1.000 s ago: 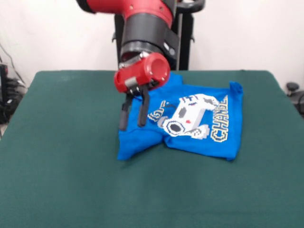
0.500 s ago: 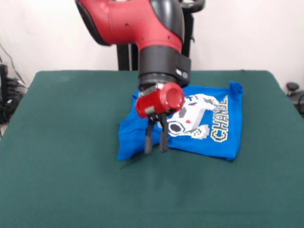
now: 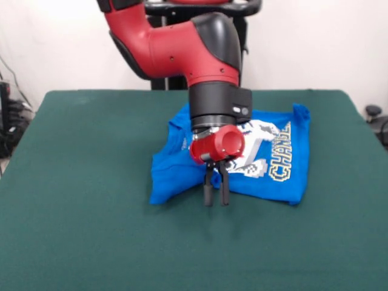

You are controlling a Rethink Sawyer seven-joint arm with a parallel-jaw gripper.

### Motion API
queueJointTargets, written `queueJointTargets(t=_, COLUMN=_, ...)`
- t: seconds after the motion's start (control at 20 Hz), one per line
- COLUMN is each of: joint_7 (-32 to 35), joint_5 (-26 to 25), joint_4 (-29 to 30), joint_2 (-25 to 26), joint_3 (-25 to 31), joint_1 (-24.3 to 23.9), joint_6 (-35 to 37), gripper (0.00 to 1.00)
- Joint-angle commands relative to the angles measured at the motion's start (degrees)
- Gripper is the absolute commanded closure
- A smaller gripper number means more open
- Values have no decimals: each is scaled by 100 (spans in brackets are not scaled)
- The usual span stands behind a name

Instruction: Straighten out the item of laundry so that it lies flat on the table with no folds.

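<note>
The bright blue T-shirt lies right of the middle of the dark green table. Its controller print and yellow lettering face up. Its left part is folded over and bunched, and a hem corner sticks up at the far right. My gripper hangs from the red arm and points down at a slant over the shirt's near edge, where the folded part meets the flat part. Its two black fingers stand a little apart and hold nothing. The arm hides the middle of the print.
The black pedestal stands behind the table's far edge. Cables and dark gear sit off the left edge. A black object sits off the right edge. Bare green cloth lies to the left and in front of the shirt.
The arm has swung from the shirt's far left part rightward and toward the near edge, and the gripper has come lower. The shirt has kept its shape.
</note>
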Motion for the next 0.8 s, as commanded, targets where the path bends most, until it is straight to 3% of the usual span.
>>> queueJointTargets(t=0.05, joint_7=1088, joint_5=588, joint_4=292, joint_2=-195, joint_3=427, joint_1=97, joint_6=983, gripper=0)
queueJointTargets(t=0.8, joint_7=817, joint_5=1092, joint_4=467, joint_2=-340, joint_3=-129, joint_1=321, joint_6=1302, gripper=0)
